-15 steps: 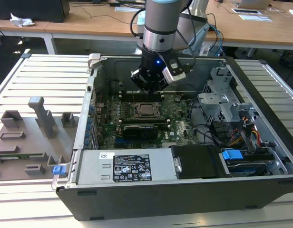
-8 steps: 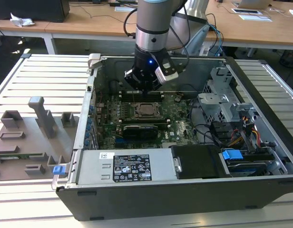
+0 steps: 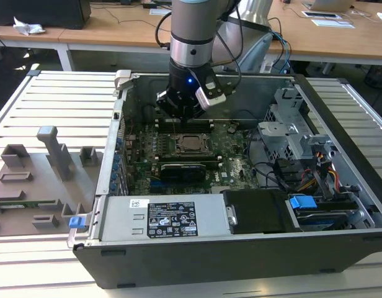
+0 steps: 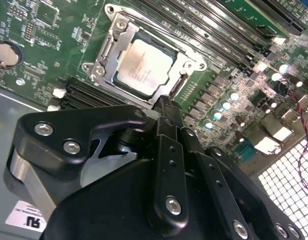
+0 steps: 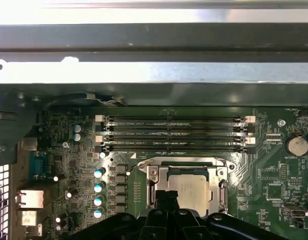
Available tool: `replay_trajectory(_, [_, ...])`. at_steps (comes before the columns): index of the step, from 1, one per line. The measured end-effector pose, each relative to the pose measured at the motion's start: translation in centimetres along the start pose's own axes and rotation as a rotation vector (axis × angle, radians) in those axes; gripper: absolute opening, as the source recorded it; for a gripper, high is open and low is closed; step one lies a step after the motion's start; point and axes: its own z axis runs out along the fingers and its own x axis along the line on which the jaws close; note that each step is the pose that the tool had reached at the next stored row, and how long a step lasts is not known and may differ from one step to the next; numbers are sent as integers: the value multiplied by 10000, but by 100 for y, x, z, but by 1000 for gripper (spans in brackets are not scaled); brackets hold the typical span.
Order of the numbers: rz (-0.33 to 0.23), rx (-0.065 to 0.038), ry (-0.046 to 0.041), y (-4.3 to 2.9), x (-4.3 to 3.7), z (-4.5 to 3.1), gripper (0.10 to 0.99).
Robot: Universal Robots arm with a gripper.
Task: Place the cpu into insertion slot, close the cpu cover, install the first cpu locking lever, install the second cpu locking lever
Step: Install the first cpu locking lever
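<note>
The black two-fingered tool (image 4: pixel 166 102) has its fingers drawn together into one narrow tip and grips nothing. In both wrist views the tip sits at the rim of the insertion slot (image 4: pixel 161 44), a square black socket; whether it touches, I cannot tell. The cpu (image 4: pixel 144 67), a flat square chip with a silver-grey top, lies seated in that slot. The cpu cover (image 4: pixel 111 50), a thin silver metal frame with a square window, lies flat around it.

Around the socket spreads the green motherboard (image 5: pixel 264 175). In the first wrist view, long black memory slots (image 5: pixel 174 132) run just beside the socket and a round silver coin battery (image 5: pixel 296 146) sits near the board's edge. The second wrist view adds a perforated metal panel (image 4: pixel 289 185).

The exterior view takes in the open dark-grey computer case (image 3: pixel 340 99) resting on a pale slatted metal surface (image 3: pixel 54 93). A grey fixture plate with upright blocks (image 3: pixel 30 186) lies at that view's left. Wooden desks (image 3: pixel 116 28) stand behind.
</note>
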Motion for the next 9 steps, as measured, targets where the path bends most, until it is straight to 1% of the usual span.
replay_trajectory(4, [0,0,0,0,55,1,106])
replay_trajectory(9, [53,0,0,6,99,2,106])
